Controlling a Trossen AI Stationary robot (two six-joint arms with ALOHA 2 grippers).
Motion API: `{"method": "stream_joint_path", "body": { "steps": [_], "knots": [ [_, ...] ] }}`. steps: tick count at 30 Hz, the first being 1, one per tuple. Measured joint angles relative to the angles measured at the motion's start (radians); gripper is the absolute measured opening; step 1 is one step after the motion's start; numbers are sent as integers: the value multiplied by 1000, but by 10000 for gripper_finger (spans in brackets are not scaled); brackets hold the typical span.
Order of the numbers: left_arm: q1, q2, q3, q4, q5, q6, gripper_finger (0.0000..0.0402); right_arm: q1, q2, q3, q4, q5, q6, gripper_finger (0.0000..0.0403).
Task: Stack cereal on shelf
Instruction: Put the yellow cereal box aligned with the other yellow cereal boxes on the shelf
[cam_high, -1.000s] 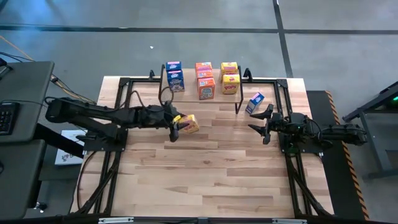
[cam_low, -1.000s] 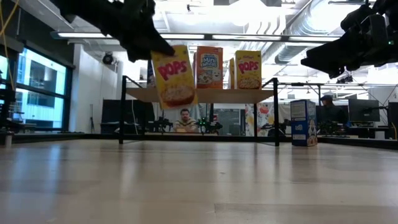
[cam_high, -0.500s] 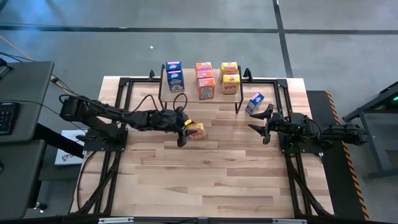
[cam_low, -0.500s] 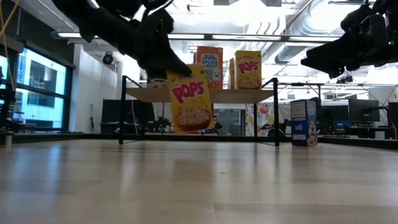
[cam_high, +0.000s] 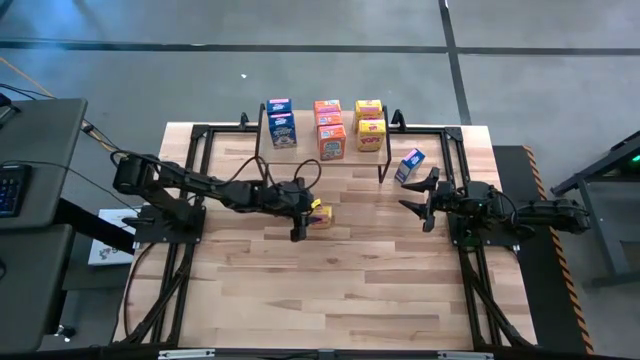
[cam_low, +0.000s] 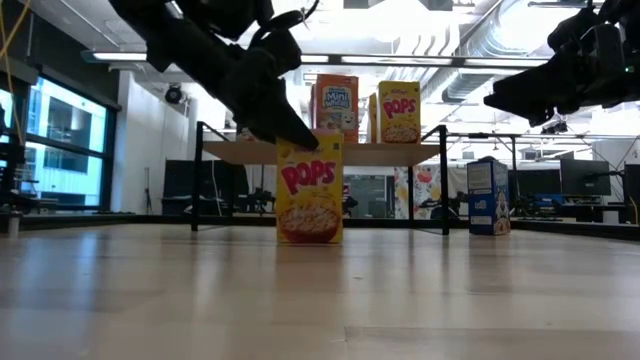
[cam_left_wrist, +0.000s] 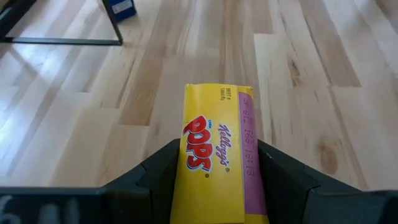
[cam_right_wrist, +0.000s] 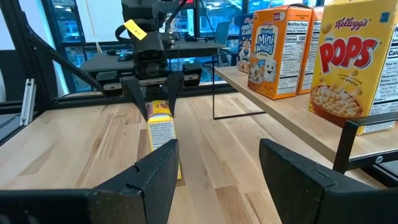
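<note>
My left gripper (cam_high: 303, 212) reaches in from the table's left to mid-table, shut on a yellow Pops cereal box (cam_low: 310, 190) that stands upright. The shelf (cam_low: 400, 152) stands at the far edge. On its plank stand two blue boxes (cam_high: 282, 120), two orange boxes (cam_high: 330, 128) and two yellow boxes (cam_high: 371, 124). One more blue box (cam_high: 410, 165) stands on the table by the shelf's right leg. My right gripper (cam_high: 424, 200) waits open at the right side, with nothing between its fingers. My left gripper pinches the yellow box near its top edge (cam_left_wrist: 214, 186), one finger (cam_left_wrist: 158, 177) on each broad face. The fingers slant down from the table's left and lie along the top edge. The box is upright, its bottom (cam_low: 310, 241) down at the tabletop.
Dark metal frame rails (cam_high: 190, 180) run along both sides of the table. The near half of the tabletop (cam_high: 330, 290) is bare wood. Beyond the far edge the low view shows a room with desks and a seated person (cam_low: 523, 160).
My left gripper has gone toward the table's right edge and down, carrying the yellow box. The box hung tilted and clear of the table; now it is upright with its bottom at the tabletop. My right arm has kept still.
</note>
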Motion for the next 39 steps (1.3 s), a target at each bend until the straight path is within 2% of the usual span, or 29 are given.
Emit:
{"method": "stream_joint_path", "body": {
  "steps": [9,23,31,36,39],
  "knots": [
    [0,0,0,-8,-12,-16,190,0,0,0,-8,1,0,216],
    [-3,-11,0,-22,-33,-16,303,0,0,0,-8,1,0,216],
    [-20,-109,-2,-97,-53,7,317,0,0,0,-8,2,0,216],
    [-20,-207,-2,-173,-157,10,317,0,0,0,-17,5,0,216],
    [-19,-268,-2,-172,-174,11,317,0,0,0,-17,5,0,216]
  ]
}}
